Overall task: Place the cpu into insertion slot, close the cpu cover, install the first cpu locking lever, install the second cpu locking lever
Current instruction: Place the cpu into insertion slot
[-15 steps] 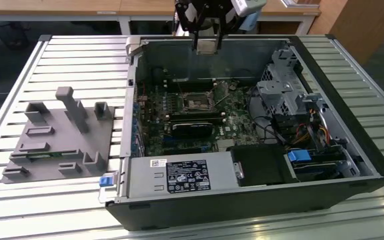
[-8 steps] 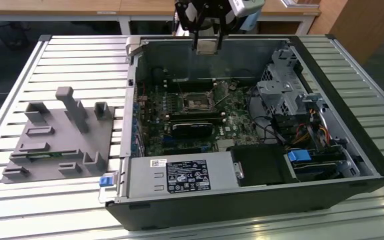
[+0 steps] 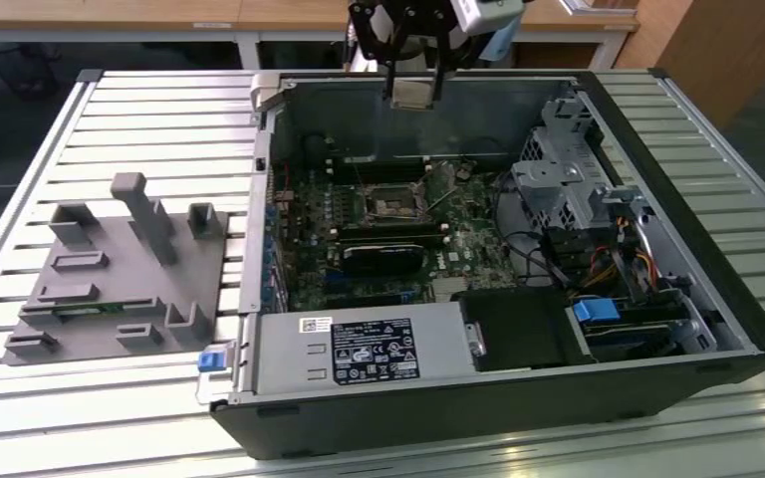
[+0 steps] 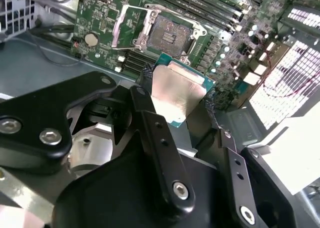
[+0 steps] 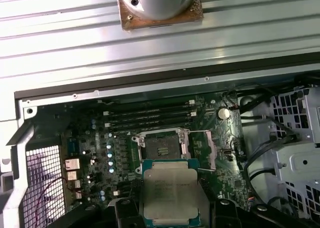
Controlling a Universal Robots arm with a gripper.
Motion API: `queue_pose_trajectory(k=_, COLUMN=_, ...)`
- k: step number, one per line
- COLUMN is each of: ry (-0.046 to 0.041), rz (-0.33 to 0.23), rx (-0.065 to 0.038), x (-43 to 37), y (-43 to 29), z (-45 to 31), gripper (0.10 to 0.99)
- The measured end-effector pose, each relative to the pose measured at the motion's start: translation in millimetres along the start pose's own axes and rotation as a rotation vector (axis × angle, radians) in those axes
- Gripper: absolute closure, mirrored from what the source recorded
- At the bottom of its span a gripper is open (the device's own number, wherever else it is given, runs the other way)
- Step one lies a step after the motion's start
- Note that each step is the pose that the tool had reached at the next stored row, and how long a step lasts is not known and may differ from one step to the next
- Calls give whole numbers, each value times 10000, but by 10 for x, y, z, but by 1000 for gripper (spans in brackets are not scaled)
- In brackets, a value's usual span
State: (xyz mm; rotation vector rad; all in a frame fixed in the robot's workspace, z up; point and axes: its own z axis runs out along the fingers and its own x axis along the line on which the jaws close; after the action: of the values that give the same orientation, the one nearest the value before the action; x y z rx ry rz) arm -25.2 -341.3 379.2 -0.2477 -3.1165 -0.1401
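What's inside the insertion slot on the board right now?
Nothing: the insertion slot looks empty, its dark floor bare. In the first wrist view the cpu covers one edge of it.

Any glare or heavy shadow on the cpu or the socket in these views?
Second wrist view: the cpu lid glares white; the insertion slot is evenly lit. First wrist view: no glare on the cpu, but the table slats shine. Exterior view: the slot looks dim.

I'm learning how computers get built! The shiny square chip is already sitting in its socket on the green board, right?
Not yet. The gripper holds the cpu between its jaws, above the green board. The second wrist view shows the insertion slot empty, its cpu cover flipped open.
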Motion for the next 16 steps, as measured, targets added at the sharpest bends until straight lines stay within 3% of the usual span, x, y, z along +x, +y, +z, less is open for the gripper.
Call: queue_pose_trajectory(k=16, ry=-133, rz=1465, rx=1, x=0, y=0, z=11, gripper=561)
